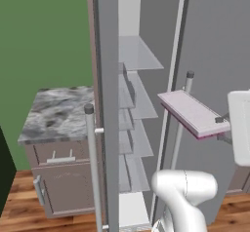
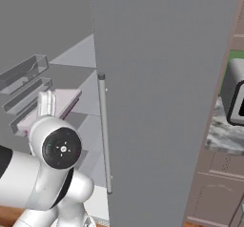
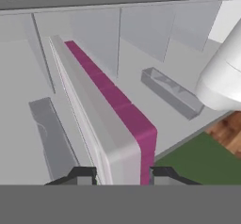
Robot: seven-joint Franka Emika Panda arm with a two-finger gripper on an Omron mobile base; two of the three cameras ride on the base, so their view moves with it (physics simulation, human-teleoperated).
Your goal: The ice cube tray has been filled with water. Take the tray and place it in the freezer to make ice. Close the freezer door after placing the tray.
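Gripping the tray [image 3: 117,124] by 1 short end, my claw [image 3: 123,175] sits about half open on it; in the hand view the 2 dark tips [image 3: 84,175] flank the slab, 1 against the pale face and 1 against the magenta edge, and the tray runs away from the camera toward the pale freezer shelves. In the left base view I see the tray [image 1: 191,112] held in the air, roughly level with a slight tilt, pale top up and magenta rim below; it hangs in front of the open freezer [image 1: 139,80], at about the height of the middle shelves, its far end near the opening and just beside the right door's bar handle [image 1: 183,114]. The freezer door [image 1: 107,104] stands swung wide open, edge-on to that camera, its own silver handle [image 1: 93,163] in front. From the right base view the tray [image 2: 57,104] shows partly behind my white arm [image 2: 52,164], with the door's clear bins [image 2: 24,76] to its left; I cannot tell whether it touches a shelf.
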